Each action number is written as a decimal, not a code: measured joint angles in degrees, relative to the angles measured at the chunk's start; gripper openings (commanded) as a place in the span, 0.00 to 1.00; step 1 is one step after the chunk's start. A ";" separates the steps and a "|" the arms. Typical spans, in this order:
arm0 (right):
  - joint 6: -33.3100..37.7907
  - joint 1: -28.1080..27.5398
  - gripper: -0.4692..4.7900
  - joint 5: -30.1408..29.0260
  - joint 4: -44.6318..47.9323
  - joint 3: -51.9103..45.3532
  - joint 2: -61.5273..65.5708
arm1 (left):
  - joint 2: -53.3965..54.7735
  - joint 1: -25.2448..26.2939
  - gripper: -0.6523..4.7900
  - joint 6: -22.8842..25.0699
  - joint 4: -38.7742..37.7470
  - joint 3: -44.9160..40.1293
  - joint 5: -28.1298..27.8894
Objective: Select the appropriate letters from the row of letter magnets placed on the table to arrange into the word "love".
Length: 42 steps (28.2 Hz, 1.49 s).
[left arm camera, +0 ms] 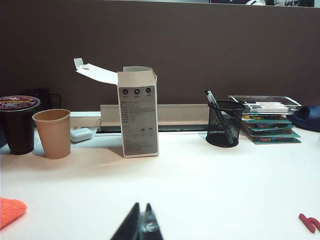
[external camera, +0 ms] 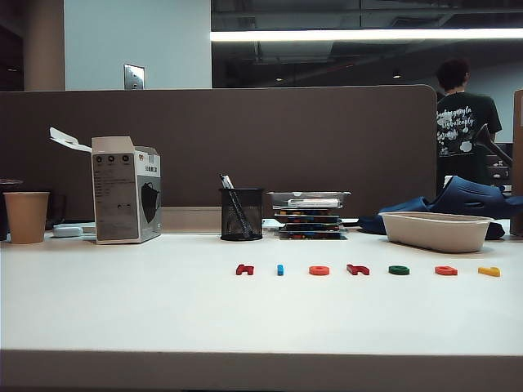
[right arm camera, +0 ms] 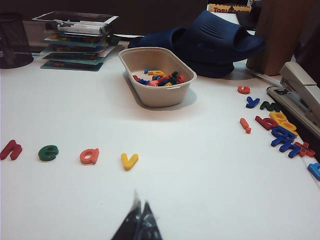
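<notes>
The row of letter magnets lies across the white table (external camera: pixel 122 310): a dark red letter (external camera: pixel 244 269), the blue bar (external camera: pixel 280 269), the orange ring (external camera: pixel 319 270), a second dark red letter (external camera: pixel 357 269), the green letter (external camera: pixel 399 269), an orange-red letter (external camera: pixel 446 270) and the yellow V (external camera: pixel 489 271). The right wrist view shows the green letter (right arm camera: pixel 48 152), the orange-red one (right arm camera: pixel 89 156) and the yellow V (right arm camera: pixel 129 160) ahead of my right gripper (right arm camera: pixel 141 200), which is shut and empty. My left gripper (left arm camera: pixel 142 205) is shut and empty, with one dark red letter (left arm camera: pixel 310 222) off to its side. Neither arm shows in the exterior view.
Behind the row stand a white carton (external camera: pixel 127 200), a paper cup (external camera: pixel 26 216), a mesh pen holder (external camera: pixel 241 214), stacked trays (external camera: pixel 309 214) and a beige bowl (right arm camera: pixel 131 65) of spare letters. More loose letters (right arm camera: pixel 280 127), a stapler (right arm camera: pixel 300 90) and blue slippers (right arm camera: pixel 215 40) lie at the far right.
</notes>
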 measured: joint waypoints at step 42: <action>0.00 0.02 0.08 -0.02 -0.02 0.00 0.02 | 17.75 0.00 0.11 -13.11 -50.34 49.83 21.05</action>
